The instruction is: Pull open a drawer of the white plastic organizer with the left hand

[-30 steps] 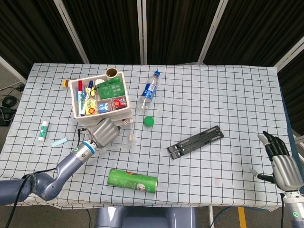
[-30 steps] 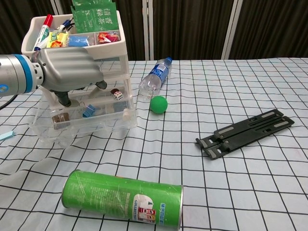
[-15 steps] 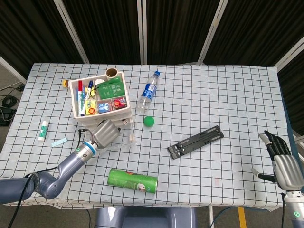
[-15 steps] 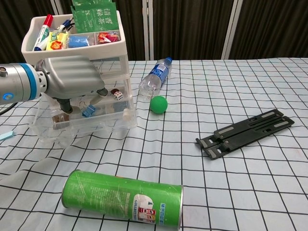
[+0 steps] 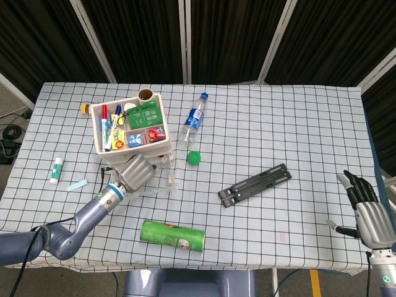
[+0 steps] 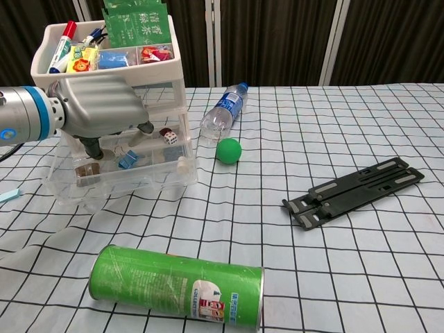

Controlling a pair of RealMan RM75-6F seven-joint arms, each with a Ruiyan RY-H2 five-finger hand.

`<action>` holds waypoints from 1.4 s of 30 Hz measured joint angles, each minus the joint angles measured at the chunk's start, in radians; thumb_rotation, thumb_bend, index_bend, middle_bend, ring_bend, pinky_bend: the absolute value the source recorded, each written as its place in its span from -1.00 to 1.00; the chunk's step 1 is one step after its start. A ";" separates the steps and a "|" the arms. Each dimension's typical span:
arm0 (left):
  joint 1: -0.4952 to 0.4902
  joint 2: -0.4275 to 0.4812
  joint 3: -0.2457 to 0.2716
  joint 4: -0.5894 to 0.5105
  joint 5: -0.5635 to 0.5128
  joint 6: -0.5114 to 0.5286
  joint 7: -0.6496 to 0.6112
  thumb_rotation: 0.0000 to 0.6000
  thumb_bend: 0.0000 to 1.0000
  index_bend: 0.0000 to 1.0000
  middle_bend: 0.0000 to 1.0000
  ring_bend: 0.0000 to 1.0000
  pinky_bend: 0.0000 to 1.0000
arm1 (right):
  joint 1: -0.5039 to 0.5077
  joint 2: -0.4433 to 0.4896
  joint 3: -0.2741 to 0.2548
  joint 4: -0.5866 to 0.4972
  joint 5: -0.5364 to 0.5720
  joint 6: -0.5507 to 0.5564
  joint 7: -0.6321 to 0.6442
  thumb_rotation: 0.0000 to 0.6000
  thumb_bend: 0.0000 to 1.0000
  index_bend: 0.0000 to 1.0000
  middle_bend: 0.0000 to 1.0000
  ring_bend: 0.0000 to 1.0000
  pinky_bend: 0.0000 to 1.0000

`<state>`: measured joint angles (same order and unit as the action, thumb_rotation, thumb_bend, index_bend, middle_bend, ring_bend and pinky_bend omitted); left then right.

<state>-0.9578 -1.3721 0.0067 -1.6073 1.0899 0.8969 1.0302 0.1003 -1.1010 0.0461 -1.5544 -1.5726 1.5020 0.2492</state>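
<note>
A white plastic organizer (image 6: 166,66) with clear drawers stands at the left of the desk (image 5: 278,124), which is covered by a white cloth with a black grid. Its open top tray is packed with markers and green packets. The bottom drawer (image 6: 132,177) is pulled out toward the robot, showing small bits through its see-through walls. The left robot hand (image 6: 100,114), smooth grey metal, sits over that drawer with its fingers curled down into it; whether they actually clasp the drawer front I cannot tell. The head view alone shows the right robot hand (image 5: 370,216) at the desk's far right edge, fingers spread and holding nothing. A glossy green can (image 6: 177,281) lies on its side nearby, with a round green ball (image 6: 228,150), a clear bottle (image 6: 223,114) and a flat black folding stand (image 6: 354,191).
</note>
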 measured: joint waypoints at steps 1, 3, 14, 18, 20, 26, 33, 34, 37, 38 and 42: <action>-0.001 -0.006 0.002 0.007 -0.001 -0.001 -0.001 1.00 -0.40 -0.04 1.00 0.95 0.77 | 0.000 0.000 0.000 0.000 0.000 0.001 0.001 1.00 -0.97 -1.00 -1.00 -1.00 -1.00; -0.003 -0.016 0.004 0.019 -0.003 -0.002 0.000 1.00 -0.40 -0.04 1.00 0.95 0.77 | 0.000 0.001 0.001 0.000 0.001 0.001 0.002 1.00 -0.97 -1.00 -1.00 -1.00 -1.00; -0.013 -0.038 0.006 0.041 -0.027 0.002 0.010 1.00 -0.40 0.08 1.00 0.95 0.77 | 0.000 0.005 0.002 -0.002 0.000 0.000 0.013 1.00 -0.97 -1.00 -1.00 -1.00 -1.00; -0.013 -0.043 0.013 0.047 -0.029 0.006 0.012 1.00 -0.38 0.13 1.00 0.95 0.77 | 0.000 0.005 0.001 -0.002 -0.001 0.000 0.012 1.00 -0.97 -1.00 -1.00 -1.00 -1.00; -0.013 -0.044 0.015 0.049 -0.028 0.008 0.010 1.00 -0.32 0.15 1.00 0.95 0.77 | 0.000 0.005 0.001 -0.003 -0.001 -0.001 0.010 1.00 -0.97 -1.00 -1.00 -1.00 -1.00; -0.012 -0.045 0.023 0.051 -0.024 0.010 0.004 1.00 0.06 0.18 1.00 0.95 0.77 | 0.001 0.003 0.000 -0.004 -0.002 -0.002 0.006 1.00 -0.97 -1.00 -1.00 -1.00 -1.00; -0.011 -0.043 0.026 0.047 -0.023 0.015 0.002 1.00 0.14 0.20 1.00 0.95 0.77 | 0.000 0.004 0.000 -0.007 -0.003 -0.001 0.006 1.00 -0.97 -1.00 -1.00 -1.00 -1.00; -0.011 -0.043 0.027 0.046 -0.023 0.016 0.003 1.00 0.14 0.20 1.00 0.95 0.77 | 0.000 0.004 0.000 -0.007 -0.003 -0.001 0.006 1.00 -0.97 -1.00 -1.00 -1.00 -1.00; -0.011 -0.041 0.027 0.041 -0.023 0.020 0.006 1.00 0.14 0.20 1.00 0.95 0.77 | 0.000 0.005 0.000 -0.008 -0.005 0.000 0.006 1.00 -0.97 -1.00 -1.00 -1.00 -1.00; -0.011 -0.040 0.027 0.039 -0.023 0.021 0.007 1.00 0.14 0.21 1.00 0.95 0.77 | 0.000 0.005 0.000 -0.009 -0.005 0.000 0.006 1.00 -0.97 -1.00 -1.00 -1.00 -1.00; -0.010 -0.034 0.026 0.025 -0.021 0.032 0.009 1.00 0.14 0.21 1.00 0.95 0.77 | -0.001 0.006 0.000 -0.010 -0.006 0.003 0.009 1.00 -0.97 -1.00 -1.00 -1.00 -1.00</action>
<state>-0.9682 -1.4059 0.0327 -1.5827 1.0692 0.9291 1.0396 0.0993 -1.0945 0.0460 -1.5644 -1.5782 1.5048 0.2578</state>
